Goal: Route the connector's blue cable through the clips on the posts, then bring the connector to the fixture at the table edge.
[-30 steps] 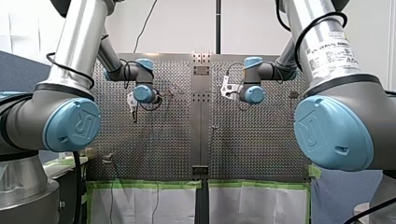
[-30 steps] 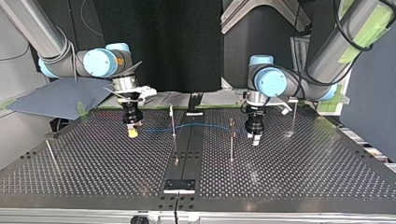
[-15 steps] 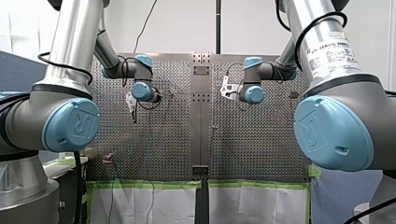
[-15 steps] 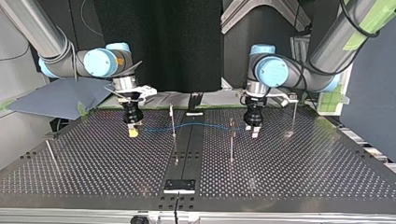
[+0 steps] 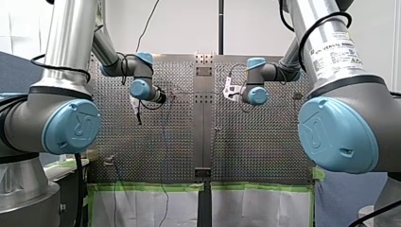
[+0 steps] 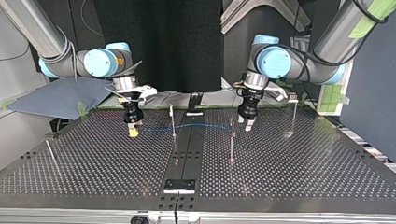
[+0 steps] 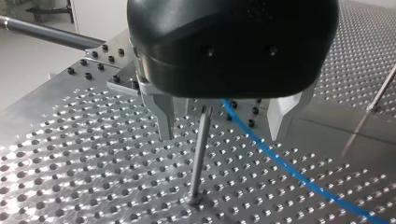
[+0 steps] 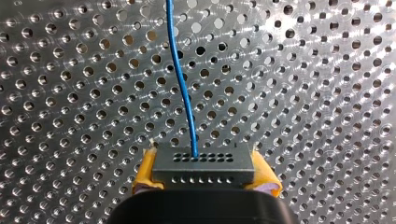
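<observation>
- Table of perforated metal [image 6: 303,177], seen in the top view, with two robot arms reaching in from twelve o'clock.
- At about ten o'clock from the table's middle, my right gripper [image 6: 133,127] is closed on the connector [image 8: 203,163]. The right wrist view shows this grey block squeezed between the gripper's yellow pads [image 8: 144,171].
- From the connector a blue cable [image 6: 196,124] runs toward three o'clock, crossing a thin post [image 6: 173,119] on the way to my left gripper [image 6: 249,122]. Whether the cable sits in a clip there, I cannot tell.
- At about one o'clock from the middle, my left gripper hangs tilted, its jaws wide apart and gripping nothing. In the left wrist view a second post [image 7: 198,158] and the cable both stand in the gap between its metal fingers [image 7: 161,116].
- At the table's six o'clock edge sits the black fixture [image 6: 179,185], well apart from the connector.
</observation>
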{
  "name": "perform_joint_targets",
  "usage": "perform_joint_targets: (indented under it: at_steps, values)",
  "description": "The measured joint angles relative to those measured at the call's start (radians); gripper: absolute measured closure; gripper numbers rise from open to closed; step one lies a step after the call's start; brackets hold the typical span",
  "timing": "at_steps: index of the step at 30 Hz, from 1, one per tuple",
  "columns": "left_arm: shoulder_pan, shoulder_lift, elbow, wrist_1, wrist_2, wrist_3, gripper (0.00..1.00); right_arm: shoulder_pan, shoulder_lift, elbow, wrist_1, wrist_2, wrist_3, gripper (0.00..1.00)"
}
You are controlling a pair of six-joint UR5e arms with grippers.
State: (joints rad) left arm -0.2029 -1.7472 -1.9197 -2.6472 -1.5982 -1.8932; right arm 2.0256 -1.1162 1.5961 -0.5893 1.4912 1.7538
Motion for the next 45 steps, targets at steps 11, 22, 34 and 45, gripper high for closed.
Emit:
perform_joint_targets:
  at_steps: [11,22,34,45]
  values:
    - [-0.005,0.046,-0.036,-0.012,-0.01,0.007,0.0,0.0,0.0,0.0,0.003,0.0,0.001,0.98]
    - [-0.014,0.08,-0.044,-0.003,0.005,0.005,0.0,0.001,0.0,0.0,0.005,0.0,0.004,0.98]
    - [-0.018,0.081,-0.046,-0.004,0.005,0.002,0.0,0.002,0.0,0.0,0.008,0.0,0.005,0.98]
    - [-0.024,0.081,-0.047,-0.002,0.006,0.001,0.0,0.002,0.0,0.0,0.009,0.0,0.005,0.98]
